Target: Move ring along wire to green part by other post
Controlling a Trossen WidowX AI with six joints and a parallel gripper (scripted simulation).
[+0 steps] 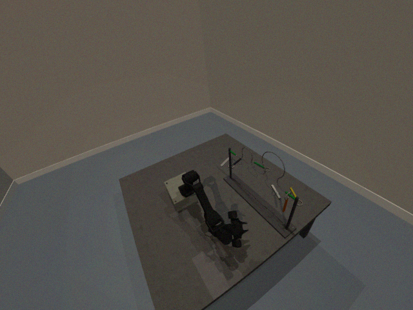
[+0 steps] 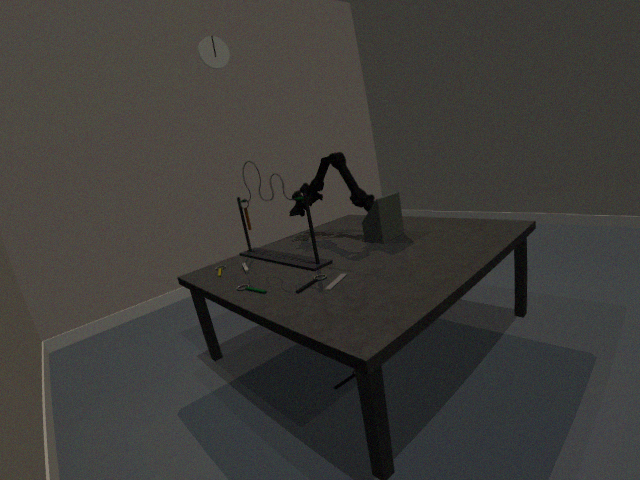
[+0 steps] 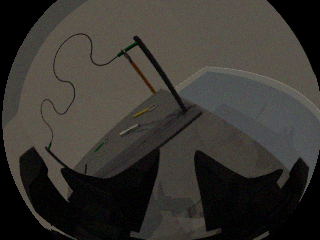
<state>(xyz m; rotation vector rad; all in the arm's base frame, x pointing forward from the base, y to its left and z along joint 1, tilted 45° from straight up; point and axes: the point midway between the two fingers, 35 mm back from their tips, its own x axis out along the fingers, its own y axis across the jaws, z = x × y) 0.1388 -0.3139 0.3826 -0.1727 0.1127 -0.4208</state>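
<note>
A black six-joint arm reaches over a dark table, its parallel-jaw gripper [image 1: 246, 226] [image 3: 178, 154] partly closed, a modest gap between the fingers and nothing in it. The ring [image 1: 288, 196] [image 3: 126, 56] hangs on the green wire section [image 1: 290, 196] [image 2: 244, 200] [image 3: 128, 49] beside the near post [image 1: 292, 213] [image 2: 244, 224] [image 3: 161, 75], as the top view has it, its orange handle [image 1: 285, 205] [image 2: 247, 219] [image 3: 142, 76] pointing down, well apart from the fingers.

To take it well, the gripper should approach low, from the side away from the thin grey wire [image 1: 284, 165] [image 2: 260, 184] [image 3: 54, 65], with enough opening to straddle the handle, then close squarely on it without swinging the ring. A slow, level first pull would likely keep the wire centred.

The tabletop [image 1: 160, 200] [image 2: 439, 248] is grey-brown and mottled, with shadows across it. Around it are a blue floor [image 1: 83, 227] [image 2: 129, 377], pale skirting, plain brown-grey walls and a round wall clock [image 2: 213, 51]. The light is dim.
</note>
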